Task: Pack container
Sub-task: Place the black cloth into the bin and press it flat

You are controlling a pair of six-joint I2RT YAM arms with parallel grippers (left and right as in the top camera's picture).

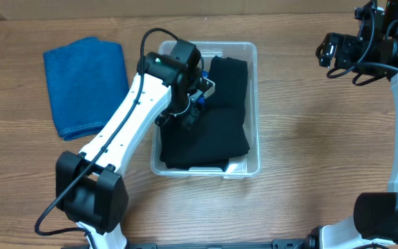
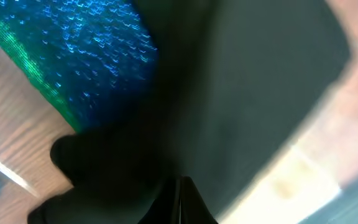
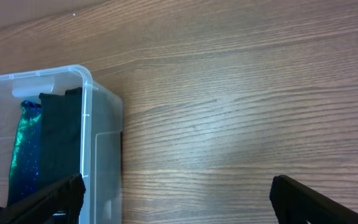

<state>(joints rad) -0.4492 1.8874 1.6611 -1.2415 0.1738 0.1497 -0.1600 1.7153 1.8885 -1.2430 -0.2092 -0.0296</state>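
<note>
The clear container [image 1: 253,50] stands mid-table with a black folded cloth [image 1: 220,128] lying in it. My left gripper [image 1: 193,112] is down inside it at the black cloth's left edge. In the left wrist view its fingers [image 2: 180,190] are pressed together on the black cloth [image 2: 247,81], with a shiny blue cloth [image 2: 86,50] beside it. My right gripper [image 1: 330,55] hangs at the far right, open and empty. Its wrist view shows the fingers [image 3: 176,199] wide apart over bare wood, with the container's corner [image 3: 87,112] at the left.
A folded blue towel [image 1: 85,86] lies on the wooden table left of the container. The left arm's forearm reaches diagonally over the container's left wall. The right arm's base stands at the lower right.
</note>
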